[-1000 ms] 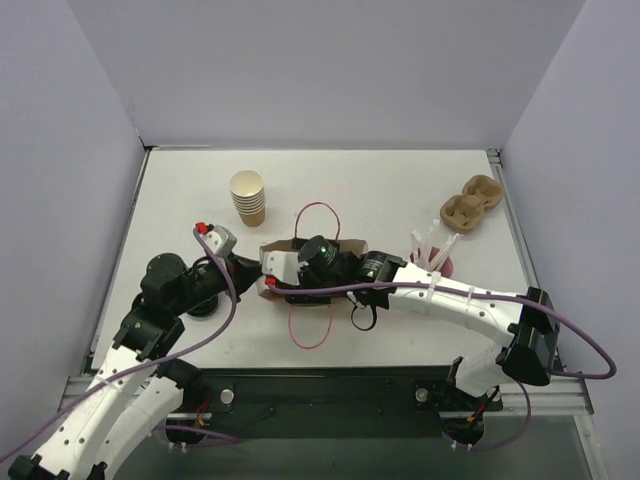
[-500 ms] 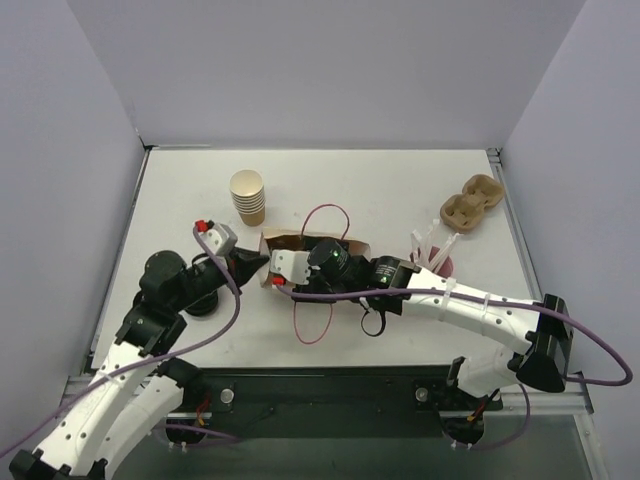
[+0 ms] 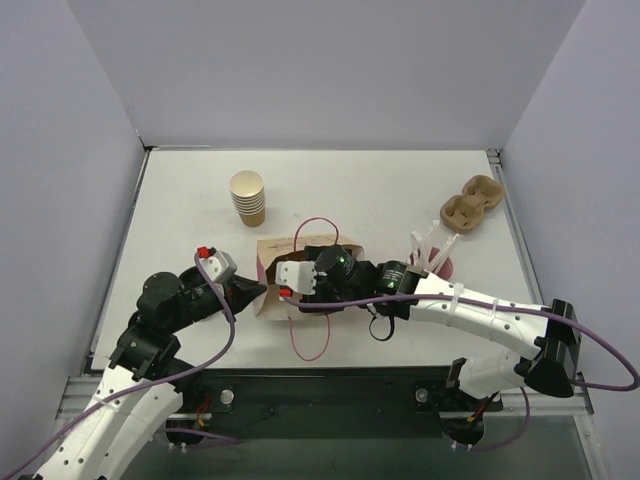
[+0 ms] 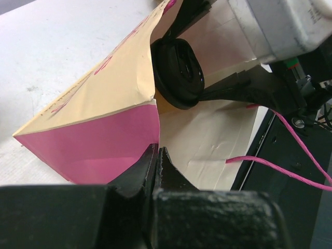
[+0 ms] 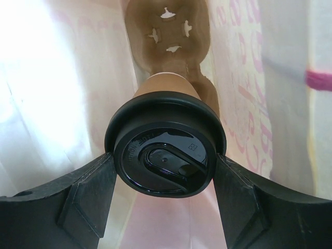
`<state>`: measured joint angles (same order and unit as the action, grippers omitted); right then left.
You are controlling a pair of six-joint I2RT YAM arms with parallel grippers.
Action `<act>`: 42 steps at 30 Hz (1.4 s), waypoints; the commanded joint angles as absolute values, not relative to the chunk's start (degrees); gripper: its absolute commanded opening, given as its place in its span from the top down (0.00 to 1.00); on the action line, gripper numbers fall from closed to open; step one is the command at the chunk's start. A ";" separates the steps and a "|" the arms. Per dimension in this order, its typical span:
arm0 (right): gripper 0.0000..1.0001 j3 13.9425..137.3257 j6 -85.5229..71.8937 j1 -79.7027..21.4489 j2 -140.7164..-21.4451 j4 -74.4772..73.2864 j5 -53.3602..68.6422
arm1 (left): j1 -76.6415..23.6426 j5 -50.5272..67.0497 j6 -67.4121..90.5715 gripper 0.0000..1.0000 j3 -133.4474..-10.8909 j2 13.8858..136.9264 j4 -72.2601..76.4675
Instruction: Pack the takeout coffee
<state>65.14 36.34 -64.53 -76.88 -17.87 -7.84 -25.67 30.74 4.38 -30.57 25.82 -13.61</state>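
Note:
The takeout coffee (image 5: 165,150), a tan cup with a black lid, is held inside the paper bag (image 5: 244,78). My right gripper (image 5: 165,162) is shut on the lid's sides, one finger on each side. A brown cup carrier (image 5: 167,31) lies at the bag's bottom beyond the cup. In the top view the right wrist (image 3: 322,272) reaches into the bag (image 3: 275,248). My left gripper (image 4: 157,154) is shut on the edge of the bag's mouth (image 4: 104,109). The black lid (image 4: 179,72) shows inside. In the top view the left gripper (image 3: 260,291) sits at the bag's left end.
A stack of lidless tan cups (image 3: 248,197) stands at the back left. A second brown carrier (image 3: 470,203) lies at the back right. A pink cup with white straws (image 3: 437,260) stands right of the bag. Pink handle loops (image 3: 310,335) trail from the bag.
The left gripper has pulled the bag's edge toward the near side. The right gripper with the coffee has barely moved.

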 commanded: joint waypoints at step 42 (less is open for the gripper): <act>0.60 72.51 60.21 -58.18 -90.00 -20.75 -7.65 | -25.40 33.22 1.14 1.00 -28.74 29.36 -0.88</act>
<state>69.14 59.66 -58.52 -89.56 -20.84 -8.03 -25.67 31.75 2.63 -28.73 29.28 -6.26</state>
